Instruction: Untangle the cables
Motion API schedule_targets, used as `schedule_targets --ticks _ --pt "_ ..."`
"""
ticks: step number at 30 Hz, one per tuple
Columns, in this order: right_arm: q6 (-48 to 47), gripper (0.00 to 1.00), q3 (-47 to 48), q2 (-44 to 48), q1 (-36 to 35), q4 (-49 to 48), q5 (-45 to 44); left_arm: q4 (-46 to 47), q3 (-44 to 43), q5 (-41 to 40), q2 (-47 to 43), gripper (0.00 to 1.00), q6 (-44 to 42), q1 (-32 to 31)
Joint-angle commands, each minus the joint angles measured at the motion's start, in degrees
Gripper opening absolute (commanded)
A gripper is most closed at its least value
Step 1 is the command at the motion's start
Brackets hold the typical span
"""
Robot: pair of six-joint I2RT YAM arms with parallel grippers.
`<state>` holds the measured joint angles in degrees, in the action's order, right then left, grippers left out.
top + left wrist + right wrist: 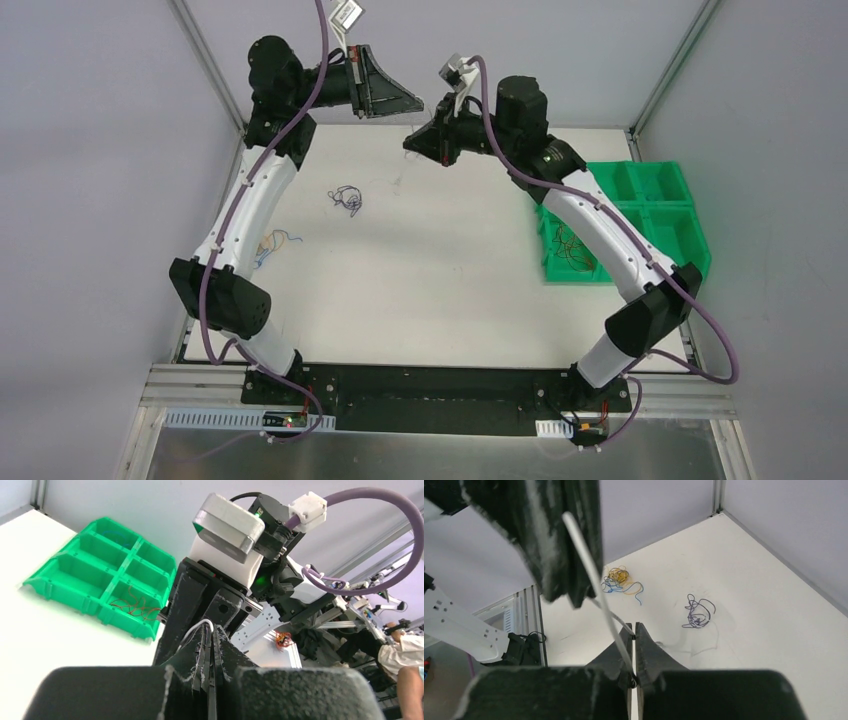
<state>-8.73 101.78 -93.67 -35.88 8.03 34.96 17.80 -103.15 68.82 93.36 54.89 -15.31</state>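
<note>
Both arms are raised over the far side of the table, their tips close together. My left gripper (418, 103) (214, 629) is shut on a thin white cable (196, 628). In the right wrist view that white cable (591, 570) runs down from the left gripper's fingers (559, 535) into my right gripper (408, 146) (634, 626), whose jaws are shut on it. On the table lie a purple-blue cable bundle (347, 197) (698, 614) and a yellow-blue bundle (272, 243) (620, 579), both apart from the grippers.
A green compartment bin (660, 205) (75, 575) stands at the table's right side, with red wires (572, 250) (132, 607) in one near compartment. Grey walls and metal frame posts close the back and both sides.
</note>
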Motion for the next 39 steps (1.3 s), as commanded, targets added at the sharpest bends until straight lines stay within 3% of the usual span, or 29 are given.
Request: schedule_targets --ticks 1,2,5,6,11,14,18,22,31,39 --pt "0.2 0.00 -1.8 6.3 0.1 -0.1 0.1 2.5 -7.1 -1.0 0.0 0.00 -0.9 0.6" --pt "1.3 0.00 -1.2 7.1 0.1 -0.3 -0.3 0.8 -7.1 -2.3 -0.2 0.07 -2.8 1.5" --pt "5.0 0.00 2.5 9.2 0.6 -0.4 -1.8 -4.3 -2.1 -8.5 -2.0 0.48 -9.1 6.9" --pt "5.8 0.00 3.3 9.9 1.0 -0.4 -2.3 -7.5 0.5 -11.3 -2.8 0.53 -13.4 9.1" --pt "6.8 0.00 2.3 13.2 2.1 1.6 -3.7 -31.4 11.3 -25.5 -4.0 0.60 -49.6 14.1" --pt "6.4 0.00 -1.0 15.1 2.5 2.4 -4.9 -37.9 16.5 -27.3 -1.1 0.62 -55.4 13.9" --pt "6.4 0.00 -3.0 16.5 2.6 2.9 -6.2 -38.2 24.4 -28.2 2.7 0.77 -55.6 11.2" --pt "6.1 0.00 -2.2 16.8 3.1 4.0 -7.0 -38.5 28.1 -29.4 6.6 0.78 -56.7 6.1" --pt "5.0 0.00 -1.1 18.0 3.3 6.0 -9.6 -37.5 30.9 -26.5 12.9 0.76 -50.2 -5.6" --pt "0.9 0.00 2.1 19.5 3.3 7.0 -14.6 -36.1 32.6 -40.5 18.8 0.62 -44.3 -13.3"
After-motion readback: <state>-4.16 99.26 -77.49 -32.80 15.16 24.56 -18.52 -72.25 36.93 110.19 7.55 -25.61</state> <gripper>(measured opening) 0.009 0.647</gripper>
